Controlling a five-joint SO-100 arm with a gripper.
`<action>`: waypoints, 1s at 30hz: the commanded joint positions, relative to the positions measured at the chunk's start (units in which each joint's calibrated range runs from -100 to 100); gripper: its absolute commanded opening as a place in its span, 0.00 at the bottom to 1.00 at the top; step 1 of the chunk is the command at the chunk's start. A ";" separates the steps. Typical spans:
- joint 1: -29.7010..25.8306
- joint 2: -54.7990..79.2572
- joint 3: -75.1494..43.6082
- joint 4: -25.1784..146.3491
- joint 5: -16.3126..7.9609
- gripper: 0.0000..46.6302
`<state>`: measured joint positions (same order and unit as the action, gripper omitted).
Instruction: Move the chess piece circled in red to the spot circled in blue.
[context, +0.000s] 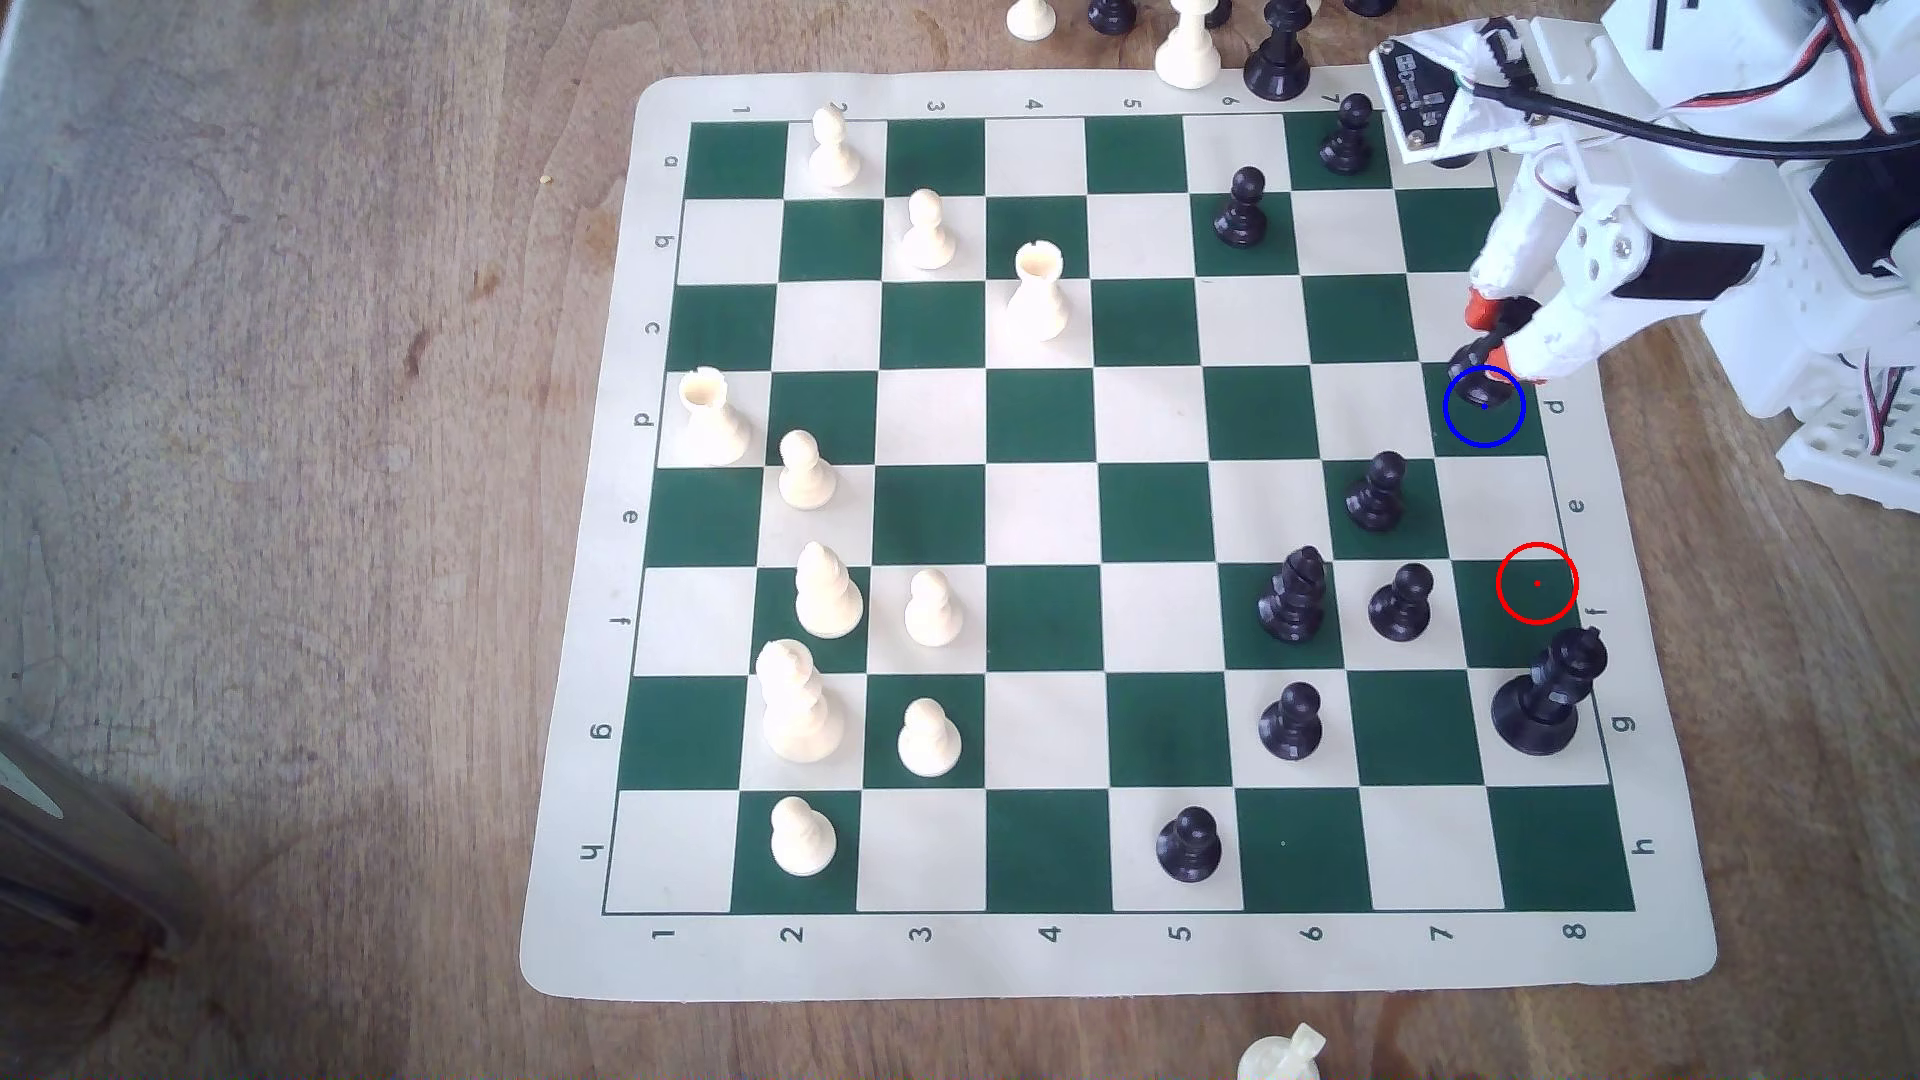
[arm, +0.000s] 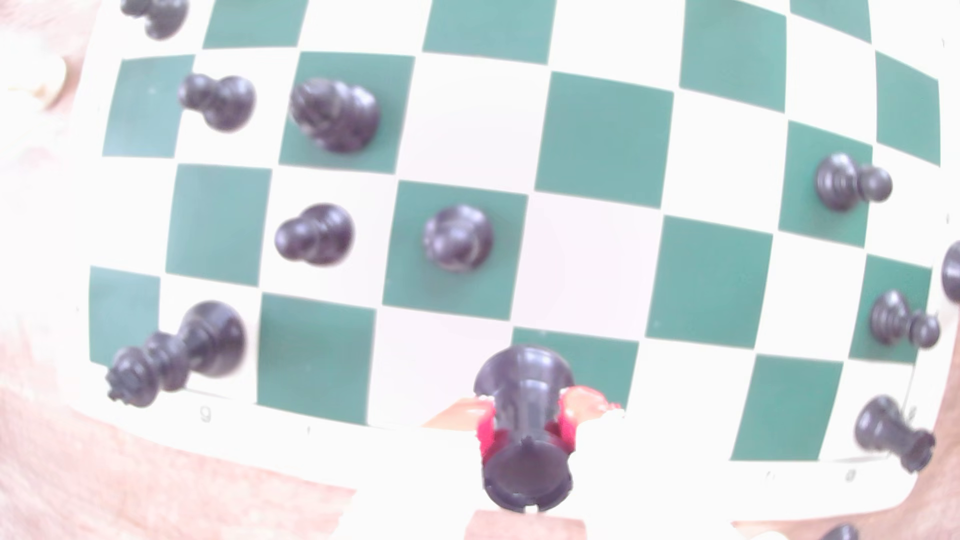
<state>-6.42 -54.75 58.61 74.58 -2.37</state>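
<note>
The chess piece, a black rook, is held by its upper body between the orange-tipped fingers of my gripper, which is shut on it. The rook's round base sits over the upper part of the spot, a dark green square marked with a blue ring at the board's edge on the exterior view's right. Whether the base touches the board cannot be told. In the wrist view the rook stands between the red pads of the gripper, its base over a green square. The red ring marks a bare green square.
A black pawn stands one square diagonally from the spot. A black king, bishop and further pawns stand nearer the front. White pieces occupy the exterior view's left. The arm's base stands off the board's right edge.
</note>
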 joint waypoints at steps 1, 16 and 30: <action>2.00 -1.27 5.22 -4.07 0.93 0.01; 6.06 1.61 13.83 -11.19 2.93 0.01; 6.14 3.40 15.92 -14.14 3.08 0.37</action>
<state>-0.22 -51.40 74.79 61.43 0.66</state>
